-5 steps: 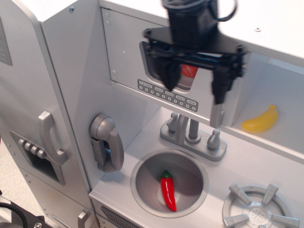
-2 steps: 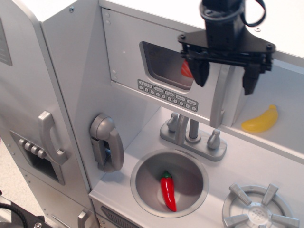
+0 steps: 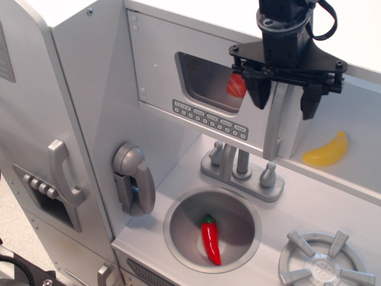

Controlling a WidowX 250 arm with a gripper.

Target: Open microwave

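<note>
Gripper (image 3: 286, 98) has shifted right, seemingly straddling microwave (image 3: 178, 83) handle (image 3: 274, 122)

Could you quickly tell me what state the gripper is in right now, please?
Gripper: open, holding nothing; its fingers stand on either side of the microwave door's bar handle.

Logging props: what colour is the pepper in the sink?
Red with a green stem; the pepper shows clearly in the single camera view.
</note>
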